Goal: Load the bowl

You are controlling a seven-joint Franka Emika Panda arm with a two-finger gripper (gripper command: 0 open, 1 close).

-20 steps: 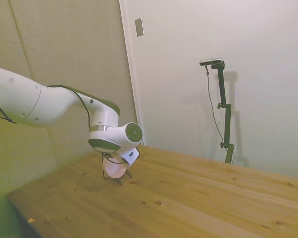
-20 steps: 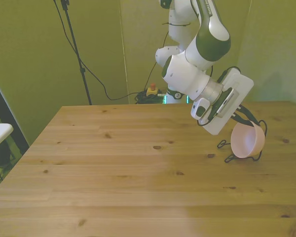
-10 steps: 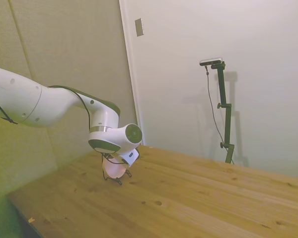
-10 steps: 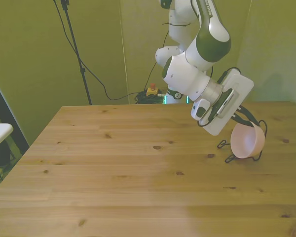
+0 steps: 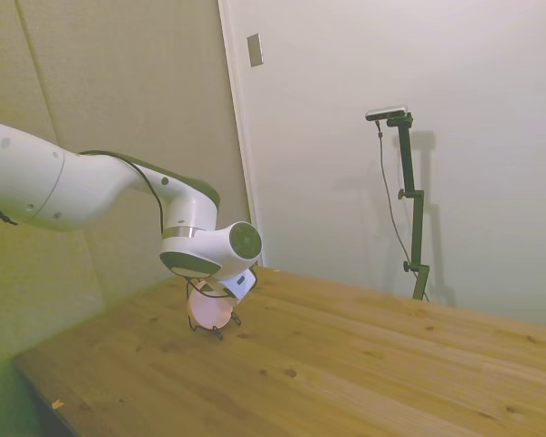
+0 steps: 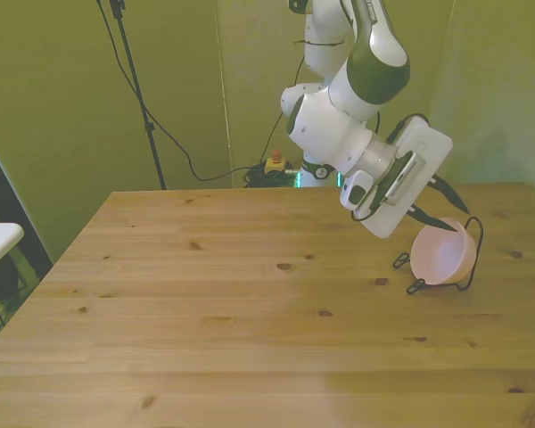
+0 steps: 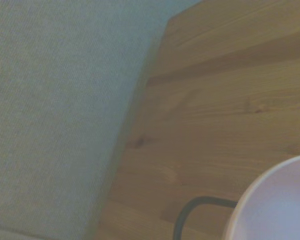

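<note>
From the side, one pink bowl point(image 5: 210, 309) is sitting tilted in one black wire rack point(image 5: 215, 329) on the table point(image 5: 364, 364), under the gripper point(image 5: 220, 296); its grip cannot be told. From the front, the bowl point(image 6: 442, 256) is leaning in the rack point(image 6: 468, 267) at the front view's right, gripper point(image 6: 448, 207) fingers spread. Up close, one bowl rim point(image 7: 280, 205) and rack wire point(image 7: 190, 210) are showing.

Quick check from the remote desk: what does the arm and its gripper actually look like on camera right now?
The arm is glossy white with rounded link shells and dark grey-green bands at the joints. A thin black cable loops along it near the wrist. The gripper sits below a flat white rectangular hand body, with slim dark fingers. No readable markings show.
</note>
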